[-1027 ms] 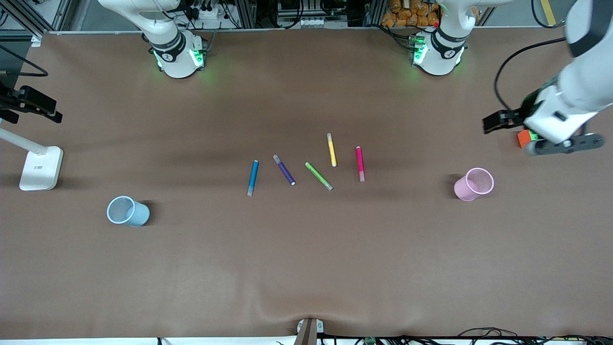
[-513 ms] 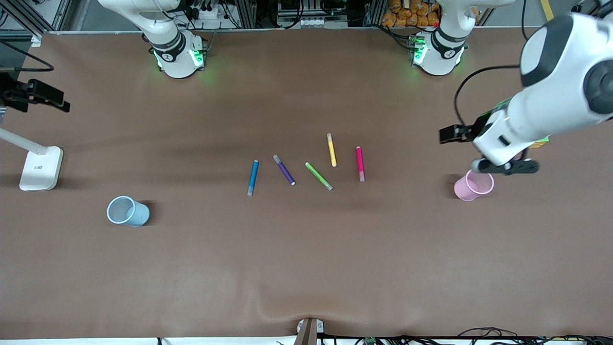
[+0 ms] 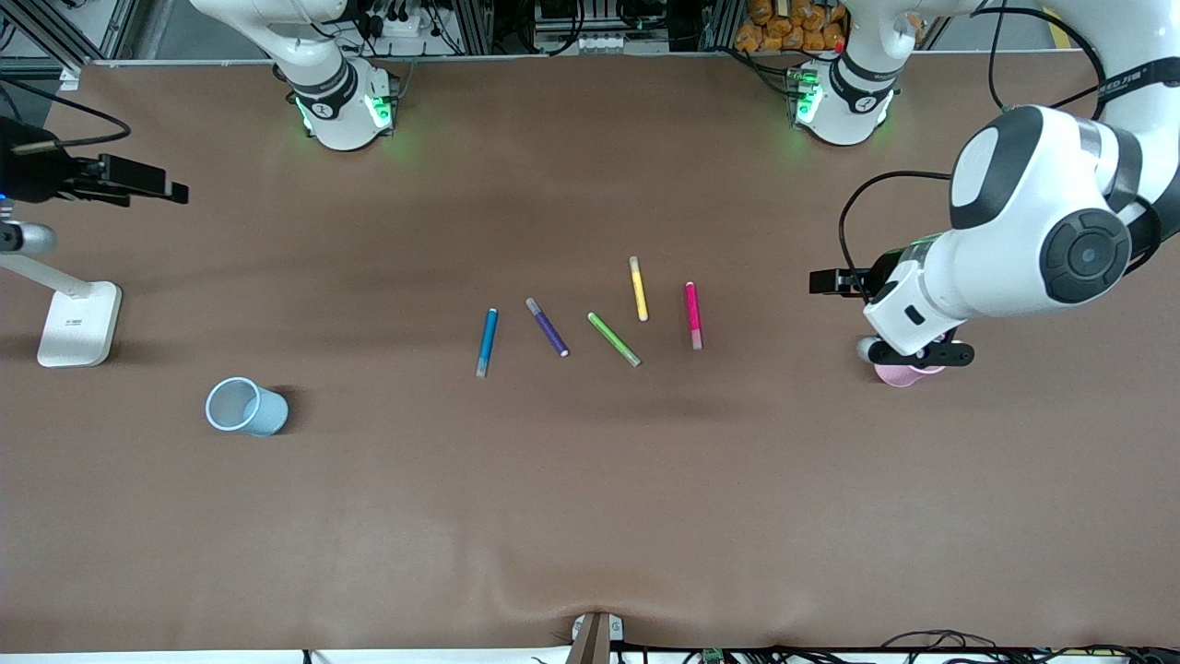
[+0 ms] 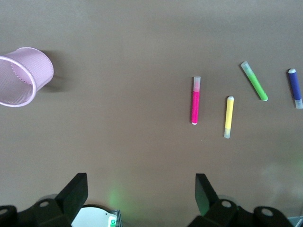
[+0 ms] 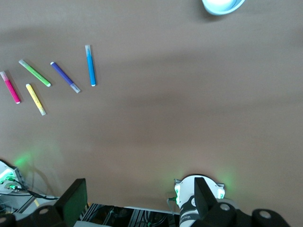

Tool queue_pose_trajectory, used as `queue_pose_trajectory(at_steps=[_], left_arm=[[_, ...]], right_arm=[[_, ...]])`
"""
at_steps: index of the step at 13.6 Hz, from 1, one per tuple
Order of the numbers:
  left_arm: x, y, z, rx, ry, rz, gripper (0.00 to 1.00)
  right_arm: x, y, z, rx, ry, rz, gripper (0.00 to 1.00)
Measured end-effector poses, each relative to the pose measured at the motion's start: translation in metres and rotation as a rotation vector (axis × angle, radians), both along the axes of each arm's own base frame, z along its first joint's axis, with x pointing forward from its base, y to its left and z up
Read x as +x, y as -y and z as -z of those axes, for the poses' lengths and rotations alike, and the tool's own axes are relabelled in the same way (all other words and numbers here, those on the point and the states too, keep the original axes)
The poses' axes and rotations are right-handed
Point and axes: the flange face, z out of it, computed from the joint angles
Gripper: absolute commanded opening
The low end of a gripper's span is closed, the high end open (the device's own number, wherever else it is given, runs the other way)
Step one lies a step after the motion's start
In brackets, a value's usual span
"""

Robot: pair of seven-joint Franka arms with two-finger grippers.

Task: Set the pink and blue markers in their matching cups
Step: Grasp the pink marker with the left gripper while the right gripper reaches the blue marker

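Observation:
The pink marker and the blue marker lie flat at the table's middle, in a row with other pens. The pink cup stands toward the left arm's end, mostly hidden under my left gripper, which hovers over it, open and empty. The left wrist view shows the left gripper, the pink cup and the pink marker. The blue cup stands toward the right arm's end. My right gripper is open, up over that end's edge. The right wrist view shows the right gripper, the blue marker and the pink marker.
A dark purple pen, a green pen and a yellow pen lie between the two markers. A white stand base sits at the right arm's end, under the right gripper.
My left arm has swung in from the table's end and its gripper now hangs over the pink cup. My right arm has edged inward over the table. Pens and cups have not moved.

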Motion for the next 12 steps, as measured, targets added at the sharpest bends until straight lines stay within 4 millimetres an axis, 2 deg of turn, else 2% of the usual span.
queue_pose_trajectory(at_steps=[2,3,6,8,10,12], left_arm=[[-0.003,0.013,0.013,0.014,-0.03,0.005,1.0],[-0.006,0.028,0.027,0.038,-0.051,0.018,1.0],[-0.014,0.081,0.089,0.119,-0.094,0.092,1.0],[-0.017,0.11,0.121,0.137,-0.088,0.077,1.0],[-0.014,0.122,0.147,0.146,-0.072,0.029,1.0],[-0.01,0.133,0.182,0.147,-0.052,-0.016,1.0]], right_arm=[[0.0,-0.004,0.006,0.01,-0.013,-0.005,1.0],[0.0,-0.007,0.009,0.012,-0.018,-0.01,1.0],[0.007,-0.029,0.023,0.012,-0.001,-0.039,1.0],[0.019,-0.061,0.038,0.0,0.027,-0.057,1.0],[0.036,-0.098,0.063,-0.014,0.052,-0.073,1.0],[0.052,-0.13,0.092,-0.027,0.067,-0.084,1.0]])
